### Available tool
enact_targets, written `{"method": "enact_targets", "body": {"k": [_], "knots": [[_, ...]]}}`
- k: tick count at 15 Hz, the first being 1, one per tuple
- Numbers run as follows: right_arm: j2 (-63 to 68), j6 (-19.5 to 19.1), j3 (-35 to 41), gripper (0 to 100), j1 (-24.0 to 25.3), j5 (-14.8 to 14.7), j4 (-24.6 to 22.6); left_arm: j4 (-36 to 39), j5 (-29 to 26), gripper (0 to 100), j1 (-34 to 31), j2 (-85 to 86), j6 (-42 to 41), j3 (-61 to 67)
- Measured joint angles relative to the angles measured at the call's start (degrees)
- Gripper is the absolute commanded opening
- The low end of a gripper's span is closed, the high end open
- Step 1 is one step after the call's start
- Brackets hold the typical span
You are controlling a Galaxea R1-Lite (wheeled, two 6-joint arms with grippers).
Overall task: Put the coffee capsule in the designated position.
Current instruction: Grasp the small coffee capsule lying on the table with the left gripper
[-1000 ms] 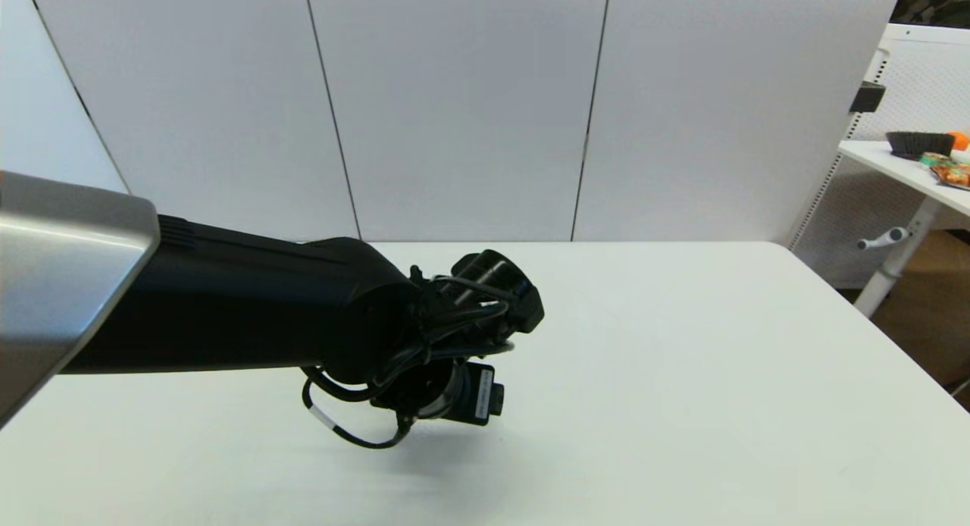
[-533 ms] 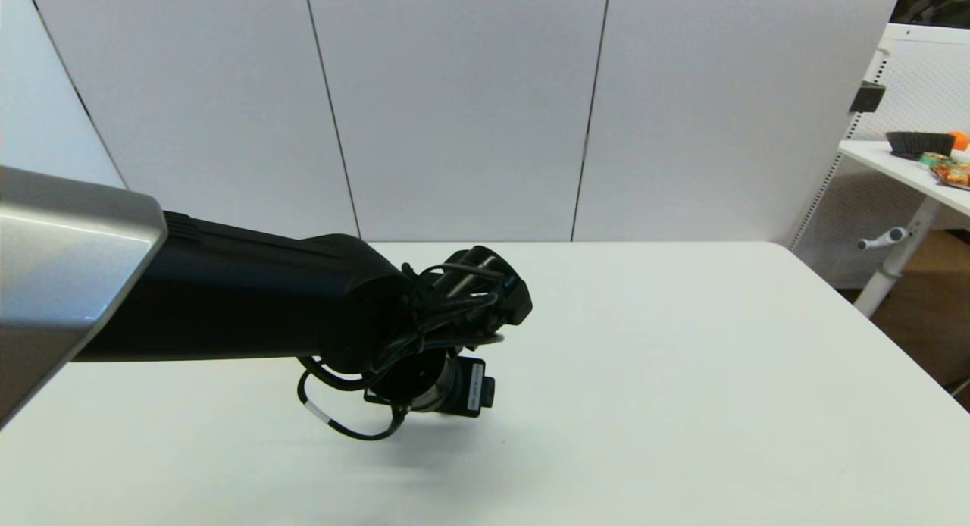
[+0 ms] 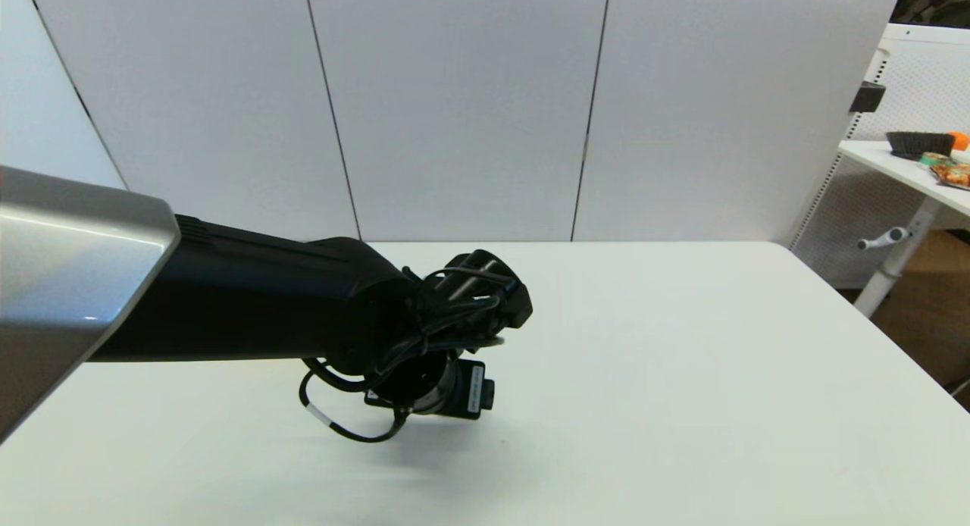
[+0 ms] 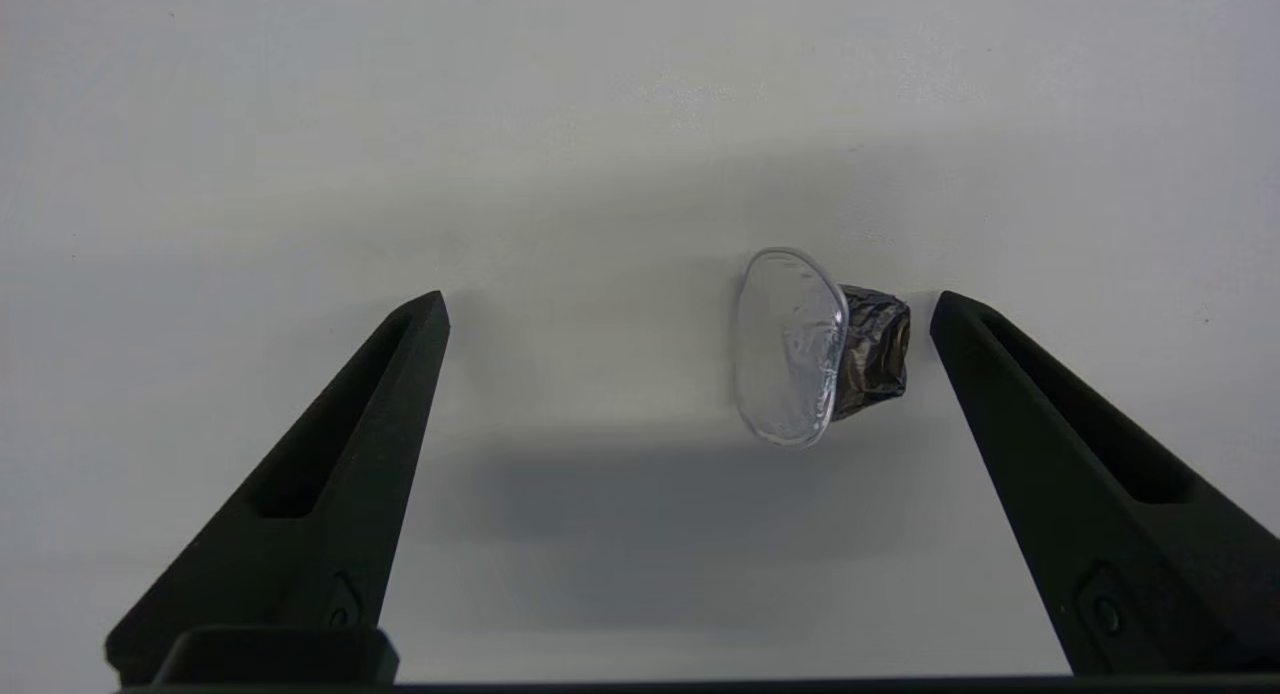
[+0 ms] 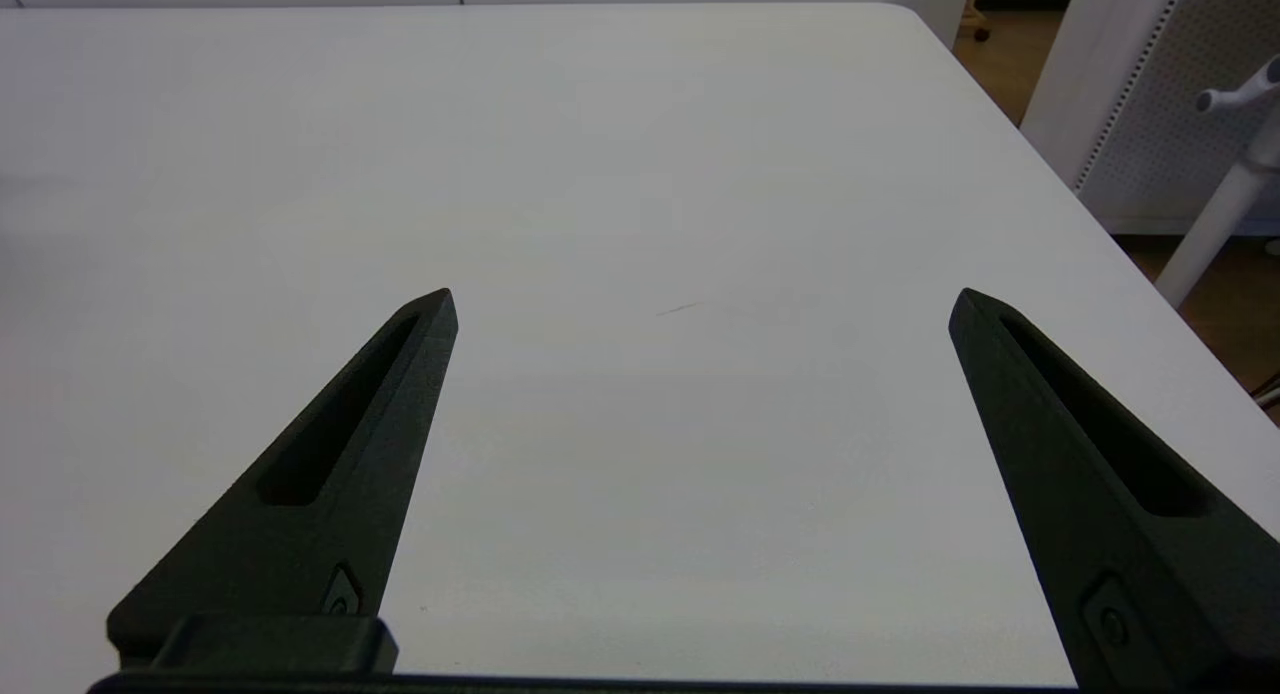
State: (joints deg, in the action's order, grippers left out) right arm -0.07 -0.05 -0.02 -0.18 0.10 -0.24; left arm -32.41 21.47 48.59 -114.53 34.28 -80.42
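The coffee capsule (image 4: 820,349) lies on its side on the white table, seen in the left wrist view. Its shiny foil face points toward one finger, and its crumpled dark body lies close to the other finger (image 4: 1010,394). My left gripper (image 4: 690,299) hangs open just above the table, straddling the capsule without touching it. In the head view my left arm (image 3: 303,306) reaches over the table's middle with its wrist pointing down, hiding the capsule and the fingers. My right gripper (image 5: 703,294) is open and empty over bare table. The designated position is out of view.
The white table (image 3: 682,374) ends at a rounded corner on the far right. Beyond it stands a side table (image 3: 902,166) holding a black bowl (image 3: 919,142) and some orange and green items. White wall panels stand behind the table.
My left arm's wrist has shifted slightly to the left and settled. Little moved in the last half second.
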Motion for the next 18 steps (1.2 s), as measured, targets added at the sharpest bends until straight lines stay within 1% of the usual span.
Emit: {"method": "enact_targets", "body": {"k": [8, 12, 18], "knots": [[0.00, 0.00, 0.00, 100, 0.00, -0.02, 0.00, -0.20, 0.00, 100, -0.22, -0.02, 1.02, 0.21], [0.00, -0.05, 0.00, 100, 0.00, -0.02, 0.00, -2.54, 0.28, 100, -0.26, 0.00, 3.62, 0.24], [0.00, -0.02, 0.00, 100, 0.00, -0.02, 0.02, -2.89, 0.17, 100, -0.41, 0.01, 3.91, 0.02]]}}
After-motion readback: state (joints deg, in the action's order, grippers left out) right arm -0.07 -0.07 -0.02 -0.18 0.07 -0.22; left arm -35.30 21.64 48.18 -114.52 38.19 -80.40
